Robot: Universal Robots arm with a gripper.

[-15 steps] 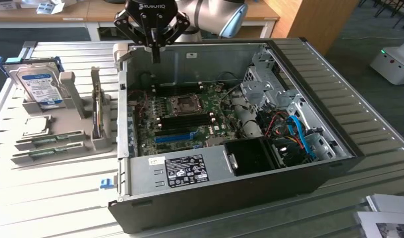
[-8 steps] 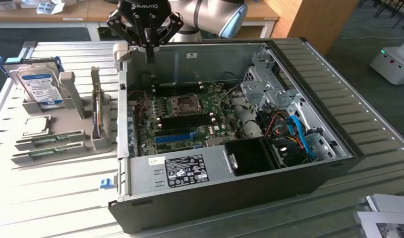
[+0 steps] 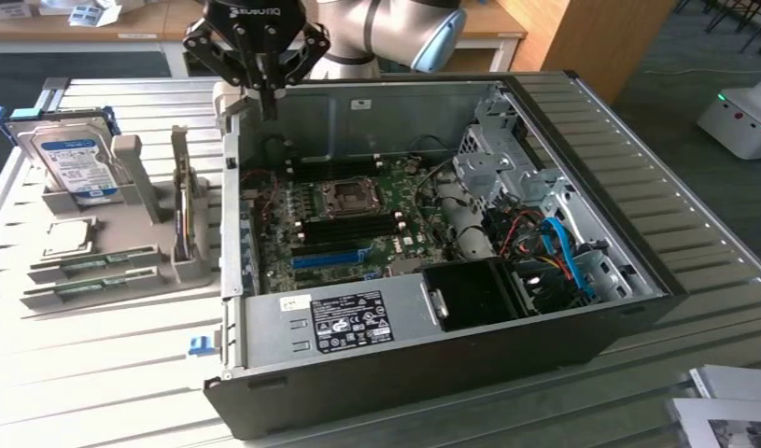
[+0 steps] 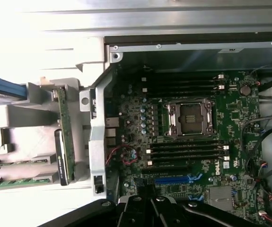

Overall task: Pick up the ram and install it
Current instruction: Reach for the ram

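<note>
fingers (image 3: pixel 269 101): pressed together, above the computer case (image 3: pixel 480 359) rim | ram (image 3: pixel 101 262): standing in grey holder (image 3: pixel 168 271) on worktop (image 3: pixel 93 373), just beside the case, well apart from fingers

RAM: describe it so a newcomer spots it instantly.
Find the open computer case; at the exterior view's left of it stand grey holders. At their end nearest the camera, two ram sticks stand on their long edges, side by side: thin green strips, unlike the hard drive and the square silver chip beyond them.
</note>
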